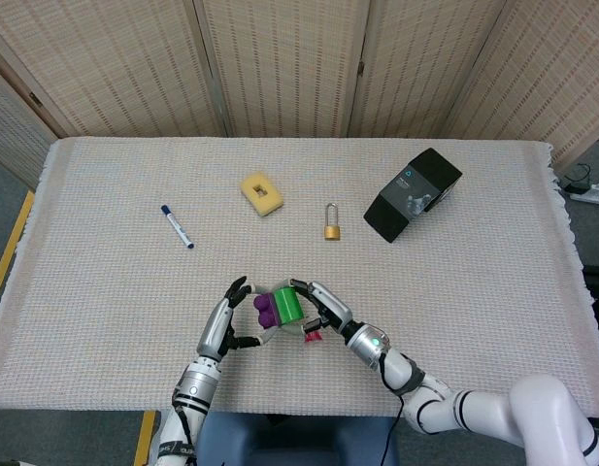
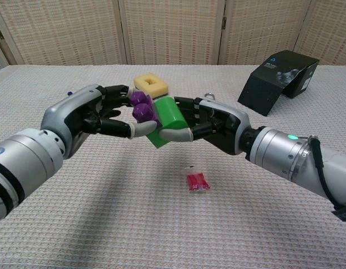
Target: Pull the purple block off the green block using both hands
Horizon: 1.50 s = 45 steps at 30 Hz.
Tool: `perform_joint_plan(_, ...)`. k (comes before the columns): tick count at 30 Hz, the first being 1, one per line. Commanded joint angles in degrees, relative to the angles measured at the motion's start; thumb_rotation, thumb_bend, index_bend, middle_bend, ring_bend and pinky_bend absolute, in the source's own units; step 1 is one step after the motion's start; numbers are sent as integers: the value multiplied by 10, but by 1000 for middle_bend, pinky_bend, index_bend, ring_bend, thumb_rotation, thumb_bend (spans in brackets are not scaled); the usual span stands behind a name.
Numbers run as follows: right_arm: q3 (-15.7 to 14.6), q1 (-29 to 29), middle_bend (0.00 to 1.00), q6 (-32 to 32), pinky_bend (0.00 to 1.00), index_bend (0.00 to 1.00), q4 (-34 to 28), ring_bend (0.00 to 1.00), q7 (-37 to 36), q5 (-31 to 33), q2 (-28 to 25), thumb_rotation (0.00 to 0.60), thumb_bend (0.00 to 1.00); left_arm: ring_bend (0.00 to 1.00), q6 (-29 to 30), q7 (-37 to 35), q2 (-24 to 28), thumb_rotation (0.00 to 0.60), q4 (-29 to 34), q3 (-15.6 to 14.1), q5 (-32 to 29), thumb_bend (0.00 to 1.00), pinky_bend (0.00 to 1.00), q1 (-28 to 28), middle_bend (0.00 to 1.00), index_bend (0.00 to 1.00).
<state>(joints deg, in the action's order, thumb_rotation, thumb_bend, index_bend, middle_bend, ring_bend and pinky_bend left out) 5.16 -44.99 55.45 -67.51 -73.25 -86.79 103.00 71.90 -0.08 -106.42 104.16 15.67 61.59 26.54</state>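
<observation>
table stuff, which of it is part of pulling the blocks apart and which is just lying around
In the job:
purple block, held by the left hand
green block, held by the right hand

Just lying about:
blue pen
yellow sponge
padlock
black box
small red item on the cloth below the hands

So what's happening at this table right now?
A two-armed robot holds a pair of joined blocks up off the table. Its left hand holds the purple block, and its right hand holds the green block. The blocks are still together, so the pulling apart isn't done. A small red item lies on the cloth below; a pen, sponge, padlock and black box lie further back.
</observation>
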Motion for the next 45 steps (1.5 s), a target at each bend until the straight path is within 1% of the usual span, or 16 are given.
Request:
perform_joint_plan(1,0,3,302,1,0,1000,1,190,-3,0,-2,600,329,0,3,-7,-1,600,-6,1,7,552,0,-2,207,841)
perform_joint_plan(8,-4,10,302,6,0,1000,5,190,-10,-4,-5,600,329,0,7,-11,0,600,-12,0,24,552,0,-3,207,841)
perform_joint_plan(17,-9,22,302,15,0,1000,4,190,-15,-7,-16,600,328,0,15,-18,6,600,-21,8,43,552,0,-4,207,841)
perform_joint_plan(21,-11,30,302,22,0,1000,2,190,-9,-7,-30,600,329,0,22,-21,22,600,-21,9,54,552,0,-9,210,841)
perform_joint_plan(24,-9,37,302,27,0,1000,3,191,20,-2,-44,600,329,0,24,-31,40,600,-23,9,53,552,0,-18,212,841)
perform_joint_plan(27,-10,45,302,24,0,1000,2,191,81,9,-62,600,329,0,18,-48,58,600,-26,10,44,552,0,-27,214,841)
perform_joint_plan(30,-13,56,302,18,0,1000,-5,190,182,26,-81,600,329,0,8,-69,79,600,-38,5,45,552,0,-35,219,841)
perform_joint_plan(32,-16,66,302,19,0,1000,-17,185,271,42,-94,600,329,0,-3,-87,91,600,-55,1,44,552,0,-39,224,842)
perform_joint_plan(37,-23,86,302,19,0,1000,-73,172,450,76,-134,600,329,0,-42,-135,101,600,-117,-9,34,552,0,-42,228,843)
perform_joint_plan(40,-27,96,302,19,0,1000,-104,167,518,91,-151,600,329,0,-64,-161,99,600,-155,-14,32,552,0,-42,229,843)
perform_joint_plan(45,-29,111,302,26,0,1000,-121,152,586,109,-160,600,329,0,-83,-194,87,600,-211,-19,40,552,0,-39,229,844)
